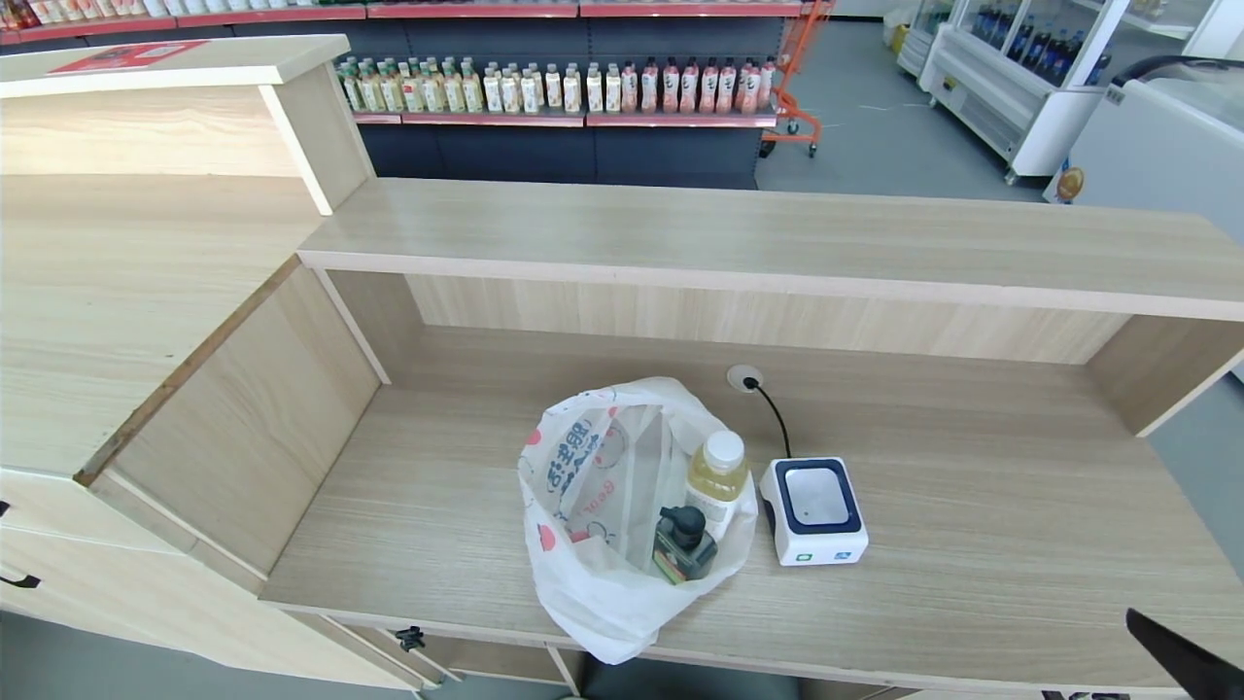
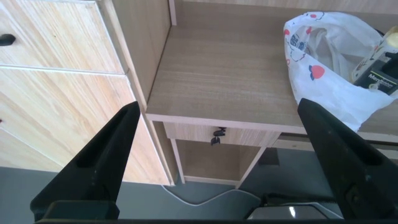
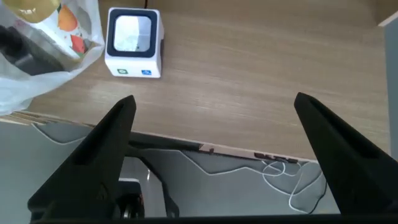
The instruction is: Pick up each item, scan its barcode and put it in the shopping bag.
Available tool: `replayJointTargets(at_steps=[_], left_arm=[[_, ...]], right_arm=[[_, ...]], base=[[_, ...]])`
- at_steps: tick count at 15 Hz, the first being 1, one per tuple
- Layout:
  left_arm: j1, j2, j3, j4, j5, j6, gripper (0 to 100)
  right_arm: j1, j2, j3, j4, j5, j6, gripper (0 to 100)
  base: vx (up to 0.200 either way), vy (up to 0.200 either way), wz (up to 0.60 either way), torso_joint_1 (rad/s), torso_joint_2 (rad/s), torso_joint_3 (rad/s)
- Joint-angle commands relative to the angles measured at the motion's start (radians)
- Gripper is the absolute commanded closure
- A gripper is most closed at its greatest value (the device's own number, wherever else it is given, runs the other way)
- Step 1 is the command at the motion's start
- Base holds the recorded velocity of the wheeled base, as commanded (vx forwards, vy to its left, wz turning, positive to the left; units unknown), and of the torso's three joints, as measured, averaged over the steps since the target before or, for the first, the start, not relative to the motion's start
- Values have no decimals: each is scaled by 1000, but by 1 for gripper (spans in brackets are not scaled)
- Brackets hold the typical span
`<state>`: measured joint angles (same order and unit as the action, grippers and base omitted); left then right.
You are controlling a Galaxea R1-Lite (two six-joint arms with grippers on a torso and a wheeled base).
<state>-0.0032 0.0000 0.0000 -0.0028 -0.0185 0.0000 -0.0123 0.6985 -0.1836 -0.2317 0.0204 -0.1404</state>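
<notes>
A white plastic shopping bag (image 1: 593, 515) stands open near the counter's front edge. Inside it are a yellow drink bottle (image 1: 717, 474) with a white cap and a small dark bottle (image 1: 682, 544). Just right of the bag sits the white barcode scanner (image 1: 814, 507) with its dark-framed window facing up. My left gripper (image 2: 217, 146) hangs open above and in front of the counter edge, left of the bag (image 2: 329, 62). My right gripper (image 3: 217, 149) is open too, held off the front edge, nearer than the scanner (image 3: 132, 42). Neither holds anything.
The wooden counter (image 1: 972, 506) has a raised back shelf (image 1: 777, 243) and a tall side panel (image 1: 243, 408) on the left. The scanner's black cable (image 1: 773, 413) runs to a grommet behind it. Drawers (image 2: 56, 93) sit left of the counter.
</notes>
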Motion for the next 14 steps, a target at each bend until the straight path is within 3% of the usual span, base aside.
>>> replayJointTargets(at_steps=[1,5,7,14], left_arm=[[0,2,0,0,0,0,0],[0,2,0,0,0,0,0],[0,2,0,0,0,0,0],[0,2,0,0,0,-2,0]], right_arm=[[-17,-255,66,104,-4,1,0],[-32,-508,184,123,-2,-1,0],[-18,-634,173,236,4,13,0],[9,-699,174,232,-4,5,0]], base=[[0,0,0,0,0,0],[0,0,0,0,0,0],[0,0,0,0,0,0],[0,0,0,0,0,0]])
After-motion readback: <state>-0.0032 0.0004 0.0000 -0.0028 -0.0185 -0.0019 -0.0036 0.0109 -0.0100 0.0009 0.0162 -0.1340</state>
